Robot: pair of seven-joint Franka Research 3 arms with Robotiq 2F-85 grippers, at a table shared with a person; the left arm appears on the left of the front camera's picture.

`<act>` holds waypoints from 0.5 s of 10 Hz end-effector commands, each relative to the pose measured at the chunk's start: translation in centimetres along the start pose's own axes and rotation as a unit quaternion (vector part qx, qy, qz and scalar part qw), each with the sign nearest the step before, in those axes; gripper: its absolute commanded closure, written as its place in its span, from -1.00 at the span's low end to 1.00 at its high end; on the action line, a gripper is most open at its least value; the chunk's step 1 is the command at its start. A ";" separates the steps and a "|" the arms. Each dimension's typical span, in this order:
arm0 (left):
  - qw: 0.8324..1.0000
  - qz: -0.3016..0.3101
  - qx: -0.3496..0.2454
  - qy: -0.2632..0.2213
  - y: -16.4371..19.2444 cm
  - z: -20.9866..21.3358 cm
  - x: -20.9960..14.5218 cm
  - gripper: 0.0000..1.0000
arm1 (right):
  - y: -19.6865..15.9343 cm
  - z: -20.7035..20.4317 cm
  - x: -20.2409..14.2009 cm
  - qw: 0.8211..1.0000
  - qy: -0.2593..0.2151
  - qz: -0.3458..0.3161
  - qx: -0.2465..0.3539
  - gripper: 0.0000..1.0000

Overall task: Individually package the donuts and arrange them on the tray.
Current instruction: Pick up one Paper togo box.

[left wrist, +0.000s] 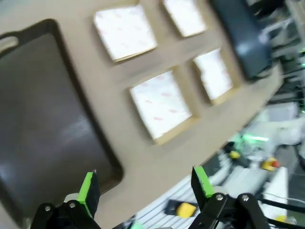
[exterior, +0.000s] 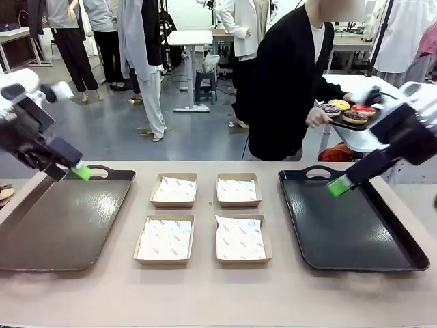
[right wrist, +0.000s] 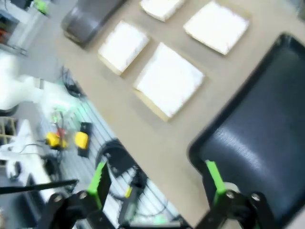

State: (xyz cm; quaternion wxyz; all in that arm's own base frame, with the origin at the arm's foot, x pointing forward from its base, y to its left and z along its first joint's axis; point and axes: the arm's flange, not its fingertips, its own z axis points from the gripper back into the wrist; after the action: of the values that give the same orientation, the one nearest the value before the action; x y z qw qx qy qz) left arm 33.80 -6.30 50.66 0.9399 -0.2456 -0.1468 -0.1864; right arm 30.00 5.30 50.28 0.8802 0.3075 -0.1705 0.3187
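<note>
Beyond the tabletop's (exterior: 205, 294) far right corner a person (exterior: 287, 82) holds the donuts (exterior: 348, 109), so the left pincer (exterior: 82, 171) and right pincer (exterior: 338, 184), both spread and empty, should wait clear.

arms (exterior: 19, 80): 2, white | left gripper (left wrist: 144, 183), right gripper (right wrist: 156, 177): black, green pads | person (exterior: 287, 82): black cardigan, white top

The white left arm (exterior: 17, 85) slopes down from its side. Its black two-finger left gripper (exterior: 80, 171) points down and inward, green pads at the tip. The white right arm (exterior: 420, 99) mirrors it, and the black right gripper (exterior: 339, 185) is likewise angled down and inward. The left fingers (left wrist: 89, 188) stand wide apart with nothing between them, and so do the right fingers (right wrist: 214, 176).
</note>
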 end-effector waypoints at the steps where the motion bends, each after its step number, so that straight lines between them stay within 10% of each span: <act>1: 0.984 0.074 -0.160 -0.041 2.3 1.5 0.1 -1.00 | -3.5 2.8 -2.4 0.973 -0.115 -0.073 0.184 -1.00; 5: 0.931 0.246 -0.267 -0.021 10.9 0.9 -3.1 -1.00 | -10.4 4.6 -7.6 0.937 -0.158 -0.169 0.261 -1.00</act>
State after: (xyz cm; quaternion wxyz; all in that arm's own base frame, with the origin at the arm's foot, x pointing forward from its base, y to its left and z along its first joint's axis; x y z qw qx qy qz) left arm 35.16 2.91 46.29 0.8507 -0.5228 -0.0556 0.0045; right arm 29.72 -6.96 46.41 0.7653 0.5980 -0.1811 0.1544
